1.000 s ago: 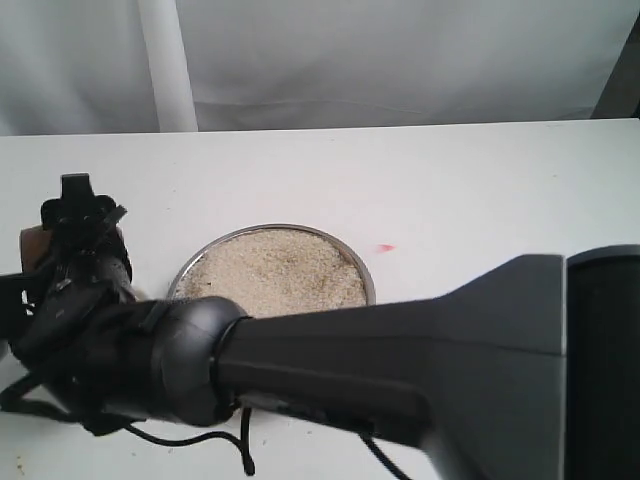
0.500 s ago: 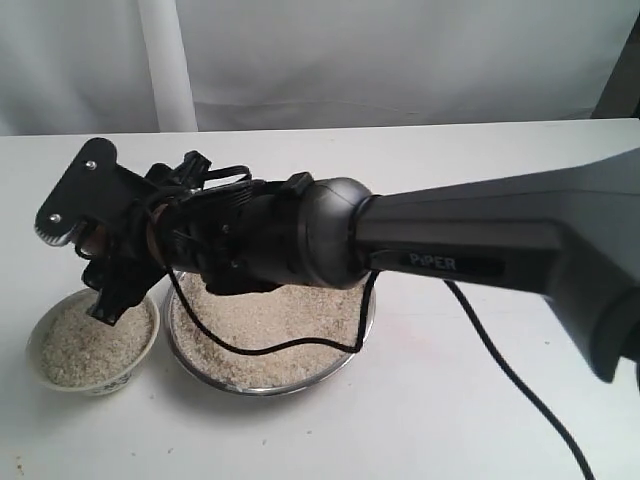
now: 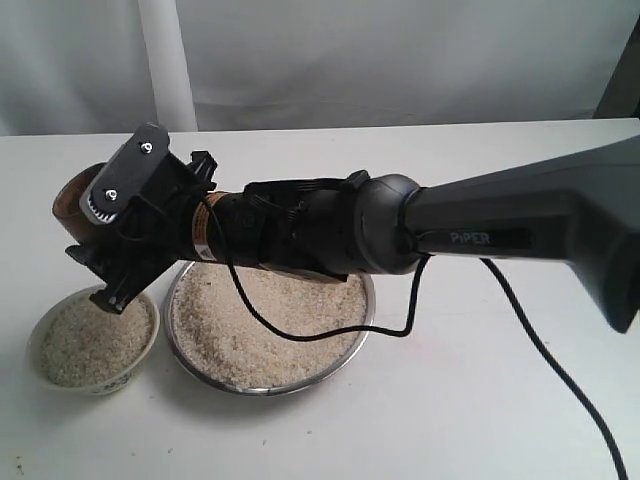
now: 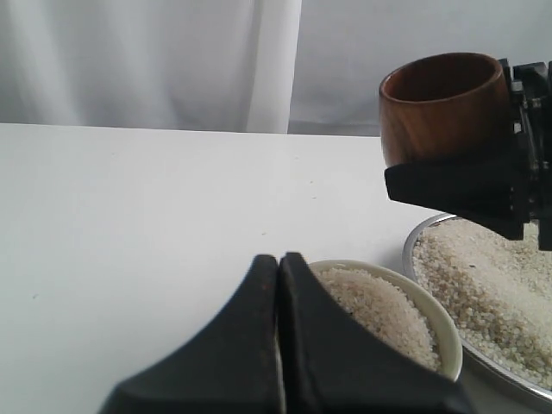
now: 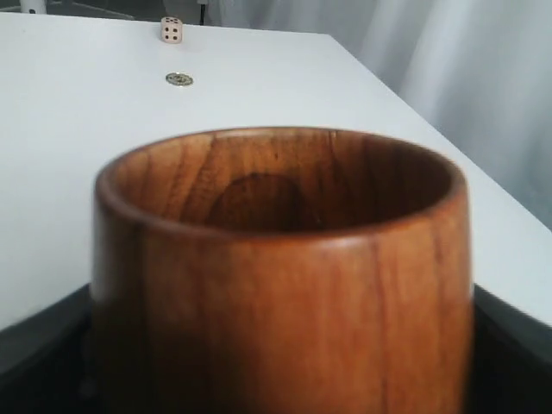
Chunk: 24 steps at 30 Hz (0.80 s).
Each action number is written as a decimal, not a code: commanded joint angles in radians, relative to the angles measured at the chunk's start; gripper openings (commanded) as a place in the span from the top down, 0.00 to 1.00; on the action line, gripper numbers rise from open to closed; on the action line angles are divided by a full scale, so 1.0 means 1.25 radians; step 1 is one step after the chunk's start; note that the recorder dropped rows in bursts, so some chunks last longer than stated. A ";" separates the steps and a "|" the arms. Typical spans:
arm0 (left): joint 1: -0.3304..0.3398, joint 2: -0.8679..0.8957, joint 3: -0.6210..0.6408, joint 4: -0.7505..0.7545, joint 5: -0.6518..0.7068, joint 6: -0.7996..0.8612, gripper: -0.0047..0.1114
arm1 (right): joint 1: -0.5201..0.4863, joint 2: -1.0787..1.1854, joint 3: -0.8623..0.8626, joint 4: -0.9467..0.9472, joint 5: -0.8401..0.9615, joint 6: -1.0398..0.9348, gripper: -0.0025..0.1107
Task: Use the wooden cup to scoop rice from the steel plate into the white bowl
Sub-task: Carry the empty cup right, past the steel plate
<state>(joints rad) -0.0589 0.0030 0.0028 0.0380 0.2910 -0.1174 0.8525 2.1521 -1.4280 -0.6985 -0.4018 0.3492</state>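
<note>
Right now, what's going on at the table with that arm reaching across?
The right gripper holds the small reddish-brown wooden cup in the air, close to the small cream-white bowl and the wide shiny steel plate. No rice shows inside the cup. The bowl already holds a good amount of off-white rice, and plenty lies in the plate. The left gripper is shut on nothing, raised above the table.

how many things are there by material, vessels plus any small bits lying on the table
metal: 1, steel plate
ceramic: 1, white bowl
wood: 1, wooden cup
small bits: 2, die and small round disc
total: 5
</note>
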 commanded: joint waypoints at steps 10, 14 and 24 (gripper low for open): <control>-0.003 -0.002 -0.002 -0.004 -0.004 -0.005 0.96 | -0.042 -0.112 0.082 0.153 -0.066 -0.178 0.98; -0.003 -0.002 -0.002 -0.004 -0.004 -0.003 0.96 | -0.071 -0.183 0.179 0.261 -0.111 -0.274 0.98; -0.003 -0.002 -0.002 -0.004 -0.004 -0.003 0.96 | -0.126 -0.408 0.451 0.503 -0.238 -0.445 0.98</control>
<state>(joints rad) -0.0589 0.0030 0.0028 0.0380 0.2910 -0.1174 0.7043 1.7295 -0.9355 -0.1322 -0.6560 -0.1734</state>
